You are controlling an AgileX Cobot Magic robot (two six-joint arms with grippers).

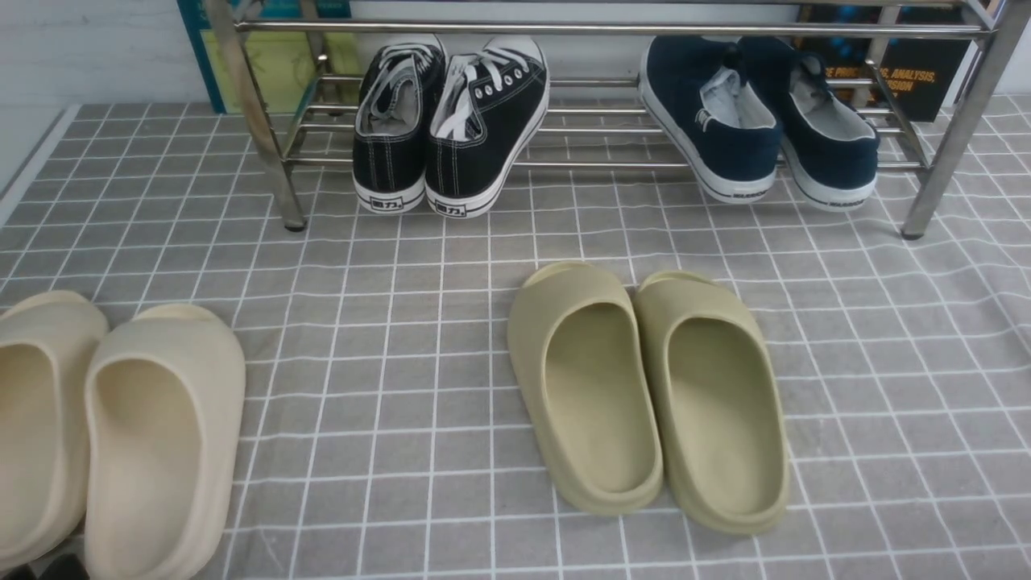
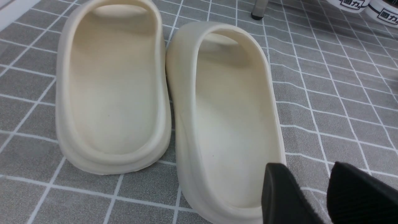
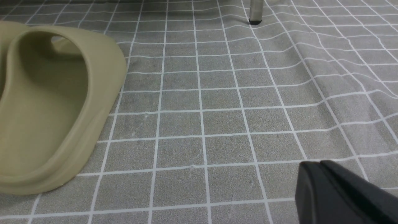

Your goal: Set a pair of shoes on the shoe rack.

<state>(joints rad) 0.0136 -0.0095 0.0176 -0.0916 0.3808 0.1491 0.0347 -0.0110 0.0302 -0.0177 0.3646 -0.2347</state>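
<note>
The two navy slip-on shoes [image 1: 709,121] [image 1: 834,133] rest side by side on the lower bars at the right end of the chrome shoe rack [image 1: 612,29], heels toward me. Only the tips of my left gripper show in the front view, at the bottom left corner. In the left wrist view my left gripper [image 2: 306,169] stands open with nothing between its fingers; one finger [image 2: 279,193] overlaps the heel rim of a cream slide [image 2: 227,118]. In the right wrist view my right gripper [image 3: 314,166] is shut and empty above bare cloth, well to the side of an olive slide [image 3: 49,105].
Black lace-up sneakers [image 1: 451,121] sit on the rack's left part. A pair of olive slides [image 1: 644,395] lies mid-floor, a cream pair [image 1: 121,435] at the near left. Rack legs [image 1: 278,161] [image 1: 942,153] stand on the grey checked cloth [image 1: 387,322], which wrinkles at the right.
</note>
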